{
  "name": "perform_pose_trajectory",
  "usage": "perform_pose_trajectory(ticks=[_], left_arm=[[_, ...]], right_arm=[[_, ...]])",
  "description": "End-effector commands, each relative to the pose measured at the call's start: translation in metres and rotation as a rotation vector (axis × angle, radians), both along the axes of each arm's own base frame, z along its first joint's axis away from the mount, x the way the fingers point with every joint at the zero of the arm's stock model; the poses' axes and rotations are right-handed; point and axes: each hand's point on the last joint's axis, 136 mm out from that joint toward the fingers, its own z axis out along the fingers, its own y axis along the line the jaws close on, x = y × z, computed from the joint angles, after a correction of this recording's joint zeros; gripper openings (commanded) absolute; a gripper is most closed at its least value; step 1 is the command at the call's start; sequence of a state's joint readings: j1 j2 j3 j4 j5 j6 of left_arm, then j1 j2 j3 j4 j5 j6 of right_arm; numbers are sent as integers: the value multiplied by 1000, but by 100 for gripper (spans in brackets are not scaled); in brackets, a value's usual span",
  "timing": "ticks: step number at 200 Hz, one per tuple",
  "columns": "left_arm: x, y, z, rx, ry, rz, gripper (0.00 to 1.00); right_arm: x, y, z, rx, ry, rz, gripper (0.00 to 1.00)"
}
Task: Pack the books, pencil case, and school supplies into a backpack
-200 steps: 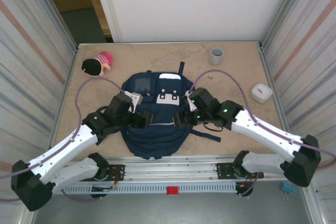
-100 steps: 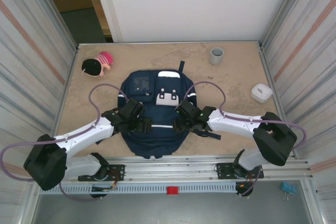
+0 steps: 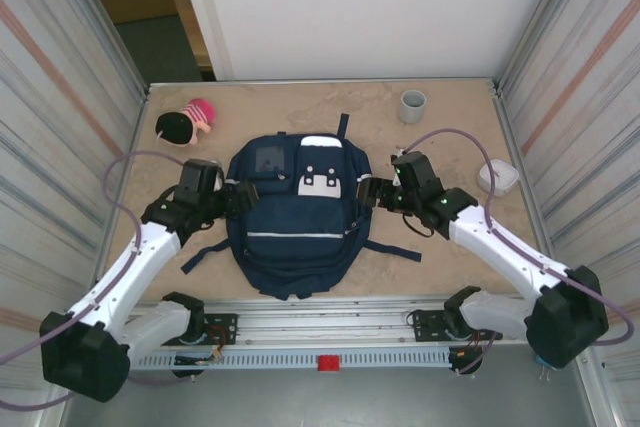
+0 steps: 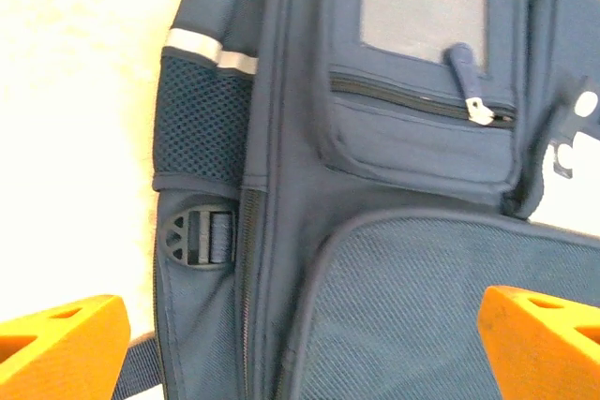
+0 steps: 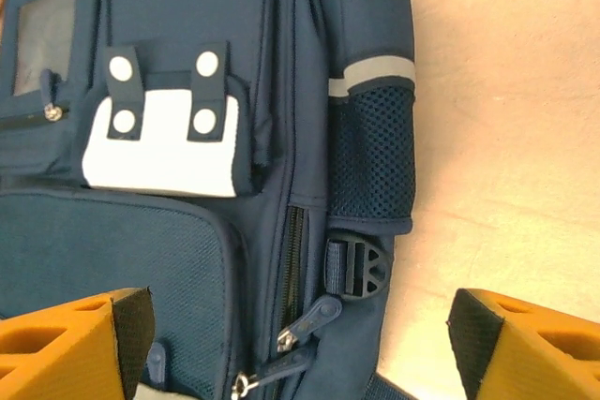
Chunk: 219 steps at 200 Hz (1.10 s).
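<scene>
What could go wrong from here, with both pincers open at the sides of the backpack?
1. The right pincer has the side buckle and mesh pocket between its fingers; closing might grab those rather than the zipper pull.
2. A loose strap lies beside the backpack, under the left arm, and could snag the left pincer.
3. The white box sits close to the right arm's cable; a sweep might knock it.

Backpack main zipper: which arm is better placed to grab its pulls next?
Likely right: the backpack's main zipper pulls sit before the open right gripper; the left gripper faces a side buckle.
</scene>
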<state>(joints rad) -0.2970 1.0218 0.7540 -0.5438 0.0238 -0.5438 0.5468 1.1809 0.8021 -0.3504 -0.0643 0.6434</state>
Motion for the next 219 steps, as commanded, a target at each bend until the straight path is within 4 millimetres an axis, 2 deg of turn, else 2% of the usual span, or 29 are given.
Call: perform_pose_trajectory(ticks=[1, 34, 55, 69, 81, 145, 168, 188, 206, 219], left_arm=[[2, -11, -24, -47, 55, -63, 89], [7, -20, -65, -64, 128, -78, 78], [12, -28, -81, -80, 137, -87, 68], [18, -37, -86, -81, 137, -100, 61], [24, -47, -88, -74, 135, -126, 59], [58, -117, -97, -88, 126, -234, 60], [62, -125, -100, -87, 131, -233, 62], [63, -120, -90, -81, 103, -213, 65], [64, -110, -64, -53, 42, -195, 72], [64, -99, -37, -5, -34, -192, 82]], right_arm=[[3, 25, -18, 49, 56, 86, 79], [13, 33, -69, -10, 133, 80, 75], [20, 32, -93, -23, 171, 63, 69], [25, 26, -101, -48, 179, 46, 66], [30, 18, -104, -77, 187, 34, 64], [54, -40, -119, -85, 250, -51, 63], [62, -45, -115, -58, 245, -26, 64], [67, -47, -104, -67, 213, -8, 67], [72, -53, -75, -70, 157, -8, 69], [76, -62, -43, -82, 85, -25, 70]])
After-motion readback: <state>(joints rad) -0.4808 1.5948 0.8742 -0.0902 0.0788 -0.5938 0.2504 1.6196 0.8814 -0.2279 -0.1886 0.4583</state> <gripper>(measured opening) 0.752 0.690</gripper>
